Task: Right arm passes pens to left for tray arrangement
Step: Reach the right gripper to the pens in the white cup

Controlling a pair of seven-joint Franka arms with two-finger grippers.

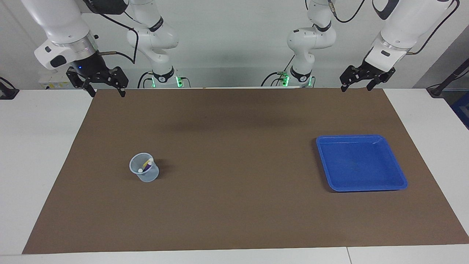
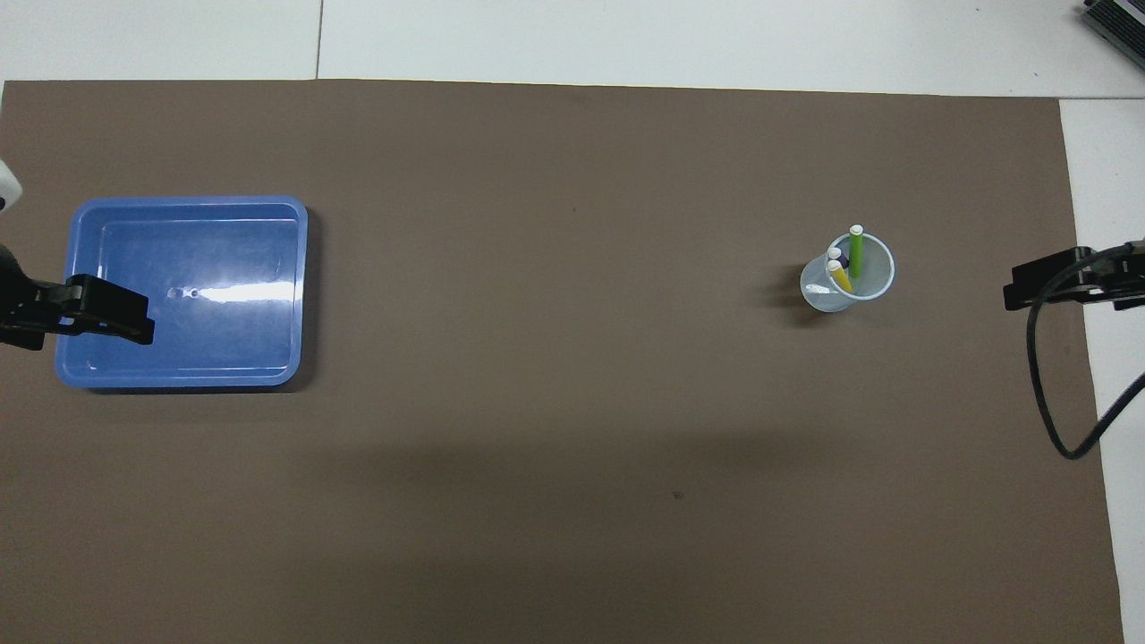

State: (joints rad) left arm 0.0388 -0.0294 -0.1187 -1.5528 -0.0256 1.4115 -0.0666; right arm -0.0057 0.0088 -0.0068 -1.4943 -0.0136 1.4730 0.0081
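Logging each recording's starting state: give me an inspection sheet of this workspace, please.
Surface: brown mat on a white table.
Job's things: green pen, yellow pen and purple pen standing in a translucent cup; blue tray empty, toward the left arm's end.
Clutter: black ridged object beyond the mat's far right corner.
Grippers: left gripper and right gripper open, empty, raised over the mat's left and right ends; both arms wait.
Cables: black cable hangs by the right gripper.
Surroundings: pale wall.

3 pens (image 2: 845, 264), green, purple and yellow, stand tips-up in a translucent cup (image 2: 847, 284) toward the right arm's end. The blue tray (image 1: 361, 163) lies flat toward the left arm's end.
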